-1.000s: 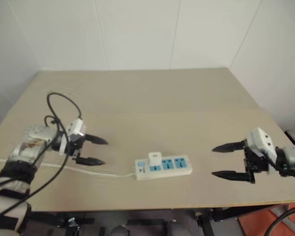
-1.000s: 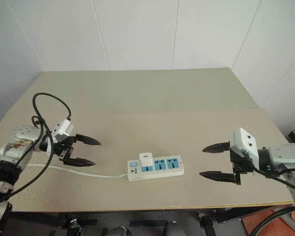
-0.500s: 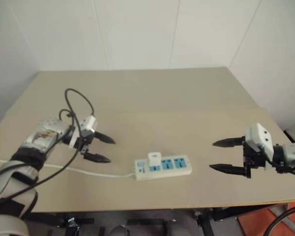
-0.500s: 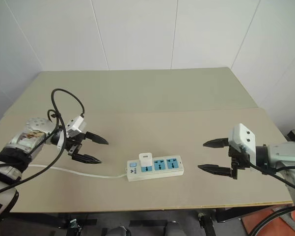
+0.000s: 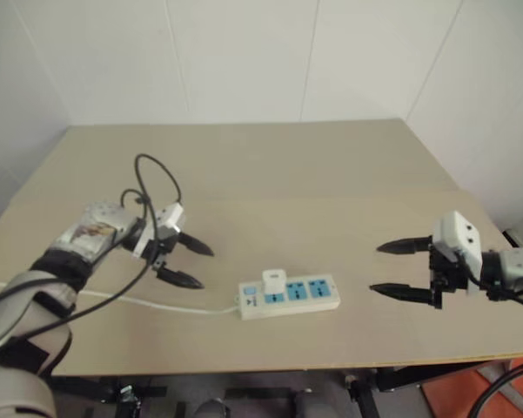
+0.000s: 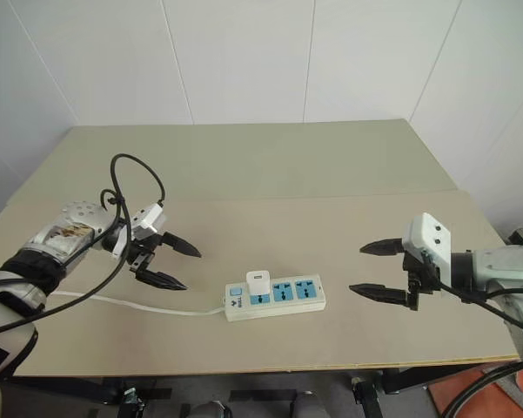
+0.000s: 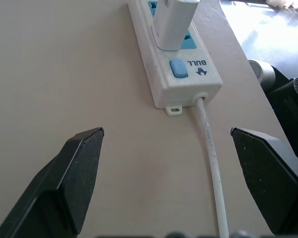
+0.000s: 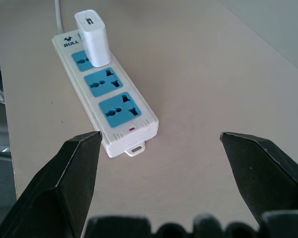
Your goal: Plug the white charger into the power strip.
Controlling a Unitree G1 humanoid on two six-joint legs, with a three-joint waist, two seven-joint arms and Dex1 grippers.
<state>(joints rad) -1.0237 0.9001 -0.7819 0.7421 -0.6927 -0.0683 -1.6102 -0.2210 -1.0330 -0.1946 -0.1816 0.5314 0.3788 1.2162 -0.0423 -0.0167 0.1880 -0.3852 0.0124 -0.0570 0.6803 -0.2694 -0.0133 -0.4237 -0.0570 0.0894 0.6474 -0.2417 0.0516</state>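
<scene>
We see the white charger (image 6: pixel 258 282) standing in the power strip's (image 6: pixel 287 300) leftmost socket on the worktop (image 6: pixel 270 165); left end effector (image 6: pixel 178 264) and right end effector (image 6: pixel 372 269) both spread, empty.

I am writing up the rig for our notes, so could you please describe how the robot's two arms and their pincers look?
Each pincer, left and right, has two black pointed fingers under a white square camera block. A black cable loops above the left wrist, which is silvery metal with black bands further back. The right forearm is pale grey.
</scene>
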